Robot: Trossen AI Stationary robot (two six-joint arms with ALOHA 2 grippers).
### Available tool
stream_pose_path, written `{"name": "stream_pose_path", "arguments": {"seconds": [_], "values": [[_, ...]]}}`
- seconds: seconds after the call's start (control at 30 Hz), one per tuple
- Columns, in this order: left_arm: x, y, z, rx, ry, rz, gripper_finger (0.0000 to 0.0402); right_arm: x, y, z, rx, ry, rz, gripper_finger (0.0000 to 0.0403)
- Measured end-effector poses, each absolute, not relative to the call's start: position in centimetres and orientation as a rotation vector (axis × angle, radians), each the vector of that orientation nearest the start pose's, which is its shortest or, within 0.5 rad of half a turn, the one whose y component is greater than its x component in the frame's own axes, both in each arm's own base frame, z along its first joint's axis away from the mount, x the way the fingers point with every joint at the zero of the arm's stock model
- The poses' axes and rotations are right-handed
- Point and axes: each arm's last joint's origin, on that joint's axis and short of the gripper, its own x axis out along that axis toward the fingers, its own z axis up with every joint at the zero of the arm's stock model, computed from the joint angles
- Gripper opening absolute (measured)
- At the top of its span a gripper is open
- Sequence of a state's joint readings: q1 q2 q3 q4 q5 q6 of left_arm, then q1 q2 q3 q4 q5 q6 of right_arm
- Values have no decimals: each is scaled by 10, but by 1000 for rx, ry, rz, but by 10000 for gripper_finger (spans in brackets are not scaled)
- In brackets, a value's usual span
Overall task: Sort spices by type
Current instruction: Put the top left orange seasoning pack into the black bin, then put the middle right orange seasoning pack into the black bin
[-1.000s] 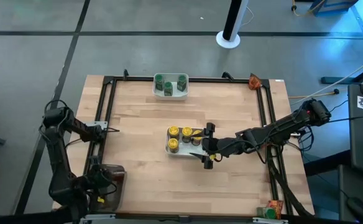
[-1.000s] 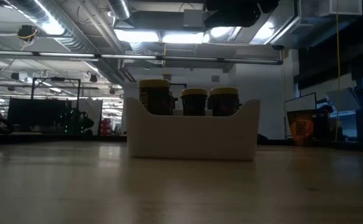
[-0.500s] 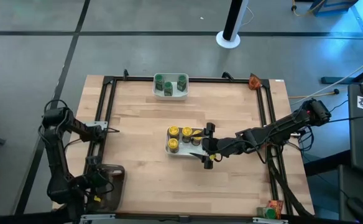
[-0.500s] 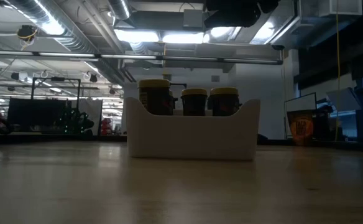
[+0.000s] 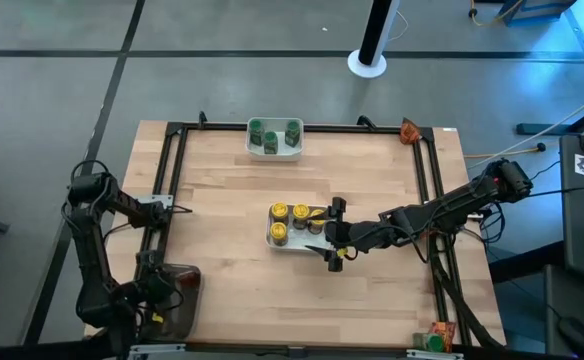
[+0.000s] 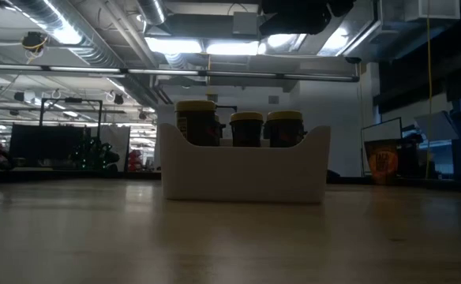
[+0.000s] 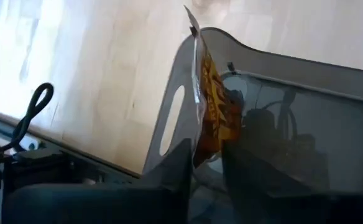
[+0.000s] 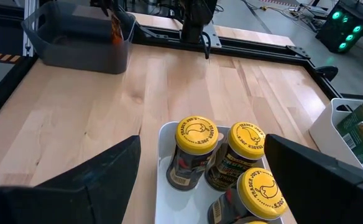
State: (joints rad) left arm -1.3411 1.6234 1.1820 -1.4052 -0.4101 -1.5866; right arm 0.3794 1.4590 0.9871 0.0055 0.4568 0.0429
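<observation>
My left gripper (image 5: 157, 303) hangs over the clear grey tray (image 5: 180, 285) at the table's near left corner, opening around a brown-orange packet (image 7: 209, 106). My right gripper (image 5: 325, 238) stands open at the right end of a white bowl (image 5: 290, 240) holding yellow-capped jars (image 8: 197, 134) in the middle of the table. The jars stand upright in it. Its fingers touch neither. A second white bowl (image 5: 275, 150) at the far edge holds green-capped jars (image 5: 270, 128). My left gripper has one end of the packet (image 7: 207, 148) between its two fingers, coming steeply from above. The packet sticks out past the fingertips and hangs beside the tray's end wall (image 7: 169, 118), its free tip by the rim. Whether it touches the wall, I cannot tell.
A black frame (image 5: 172, 180) runs around the wooden table. One orange packet (image 5: 409, 128) lies at the far right corner and another (image 5: 437, 336) at the near right corner. Bare wood lies between the tray and the bowls.
</observation>
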Motion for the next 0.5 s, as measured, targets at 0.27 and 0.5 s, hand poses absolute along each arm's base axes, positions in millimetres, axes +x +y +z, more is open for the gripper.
{"name": "stream_pose_path", "arguments": {"seconds": [0.27,0.5], "values": [[70,-250,252,16,1158,420,163,302,107,266,-147,424,-85,340],[83,-252,280,-65,1064,438,177,302,107,266,-147,424,-85,340]]}}
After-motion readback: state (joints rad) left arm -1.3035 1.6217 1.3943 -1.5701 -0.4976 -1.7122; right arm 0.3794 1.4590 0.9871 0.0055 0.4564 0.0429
